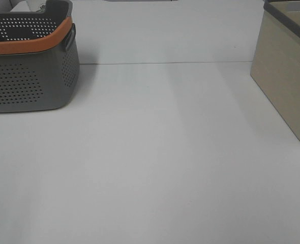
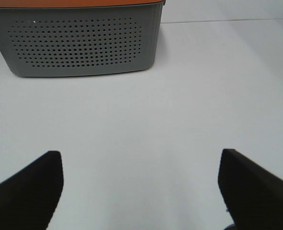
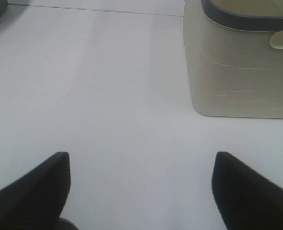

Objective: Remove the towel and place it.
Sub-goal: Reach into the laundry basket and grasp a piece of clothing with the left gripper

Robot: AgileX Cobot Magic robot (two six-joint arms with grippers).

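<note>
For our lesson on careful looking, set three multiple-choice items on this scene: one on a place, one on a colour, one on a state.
1. In the high view, where does the grey basket stand?
A back left; B centre; C front right.
2. What colour is the basket's rim?
A blue; B orange; C green.
3. How do the jaws of the left gripper stand?
A shut on a cloth; B shut on the basket; C open, holding nothing.

Answers:
1 A, it sits at the back left of the table.
2 B, an orange band runs around its top.
3 C, the left wrist view shows bare table between the two spread jaws.
</note>
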